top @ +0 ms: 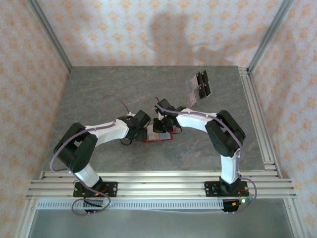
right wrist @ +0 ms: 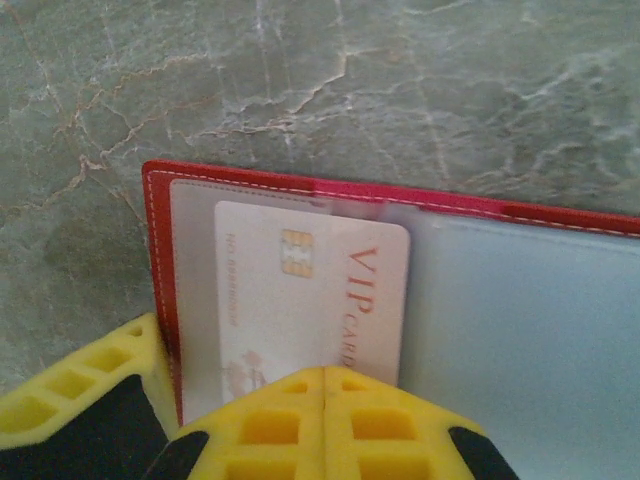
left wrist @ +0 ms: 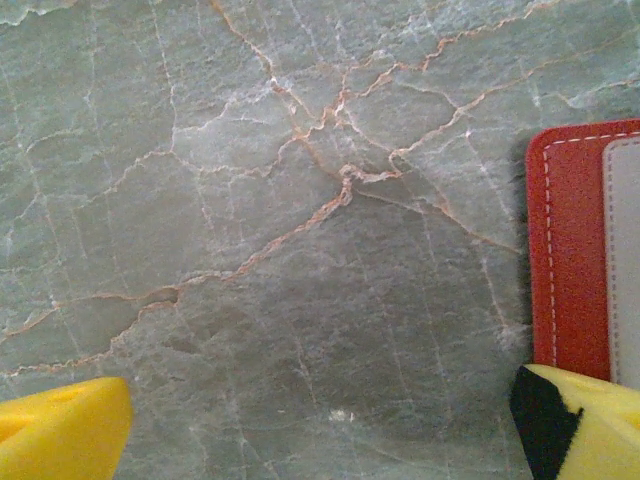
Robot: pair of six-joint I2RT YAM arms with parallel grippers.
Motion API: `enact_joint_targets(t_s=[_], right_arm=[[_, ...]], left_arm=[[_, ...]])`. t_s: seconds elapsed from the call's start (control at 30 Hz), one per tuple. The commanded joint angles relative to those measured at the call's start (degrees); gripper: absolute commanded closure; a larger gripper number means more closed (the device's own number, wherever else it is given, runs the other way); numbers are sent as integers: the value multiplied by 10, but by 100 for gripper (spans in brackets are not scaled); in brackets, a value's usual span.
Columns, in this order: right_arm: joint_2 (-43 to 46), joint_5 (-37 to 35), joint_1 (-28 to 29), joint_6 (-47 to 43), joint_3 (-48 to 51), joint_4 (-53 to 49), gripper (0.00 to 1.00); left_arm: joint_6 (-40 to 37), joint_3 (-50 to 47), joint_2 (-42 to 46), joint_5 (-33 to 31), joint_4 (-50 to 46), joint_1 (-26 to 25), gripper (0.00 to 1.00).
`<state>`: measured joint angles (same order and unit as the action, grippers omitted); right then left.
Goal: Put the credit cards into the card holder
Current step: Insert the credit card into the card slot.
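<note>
Lying open on the grey marbled table (top: 99,94), the red card holder (top: 158,141) is mostly covered in the overhead view by the two wrists meeting above it; only part of its pale inside and red rim can be made out.

Right gripper (right wrist: 325,415): the yellow fingers are pressed together with no gap. Their tips sit over the near end of a pale credit card (right wrist: 310,280), which lies flat on one panel of the holder close to the stitched red rim. The card's near edge is hidden by the fingers, so contact cannot be confirmed. Whether the card sits under the clear sleeve or on top of it is also hard to tell. The print reads "VIP CARD".

Left gripper (left wrist: 320,440): the fingers are spread wide and hold nothing, over bare table just beside the holder's edge. Only the fingertips (left wrist: 580,425) show.

Loose credit cards (top: 199,87): an overlapping cluster lies beyond the holder, well apart from it. The number of cards is unclear.
</note>
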<state>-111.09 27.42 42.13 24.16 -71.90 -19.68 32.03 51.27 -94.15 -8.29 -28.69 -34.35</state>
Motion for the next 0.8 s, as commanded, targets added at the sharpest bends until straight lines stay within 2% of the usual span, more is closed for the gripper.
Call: enact_joint_targets(t_s=[0.0, 0.37, 0.77], right_arm=[[-15, 7, 9, 11, -23, 2, 100], [56, -47, 3, -10, -8, -28, 100], [60, -68, -4, -26, 33, -32, 100]], left_arm=[[9, -4, -3, -4, -1, 4, 1], [19, 16, 44, -46, -46, 8, 0], [24, 5, 26, -54, -45, 20, 0]])
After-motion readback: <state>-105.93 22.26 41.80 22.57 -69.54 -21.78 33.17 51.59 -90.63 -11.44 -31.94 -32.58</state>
